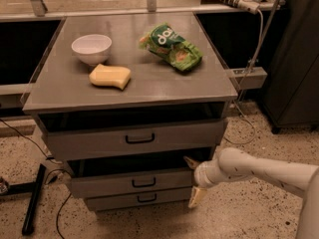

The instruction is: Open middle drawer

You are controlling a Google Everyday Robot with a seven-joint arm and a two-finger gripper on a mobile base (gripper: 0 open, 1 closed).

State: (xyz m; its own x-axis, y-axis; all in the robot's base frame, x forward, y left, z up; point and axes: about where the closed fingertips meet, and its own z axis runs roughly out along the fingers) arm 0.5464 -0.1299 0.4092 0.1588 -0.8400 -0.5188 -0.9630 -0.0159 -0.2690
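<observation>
The grey cabinet point(134, 96) has three drawers stacked at its front. The middle drawer point(124, 184) has a small black bar handle point(143, 183) and stands a little way out, with a dark gap above it. My gripper point(193, 179) is at the right end of this drawer's front, on a white arm coming in from the right. It is open: one fingertip point(190, 162) is above the drawer's top edge and the other point(196, 197) is below, by the bottom drawer point(134, 199). It holds nothing.
The top drawer point(134, 139) also stands slightly out. On the cabinet top are a white bowl point(91, 48), a yellow sponge point(110, 76) and a green chip bag point(172, 47). A black stand leg point(34, 198) and cables lie on the floor at left. A dark cabinet point(294, 59) stands at right.
</observation>
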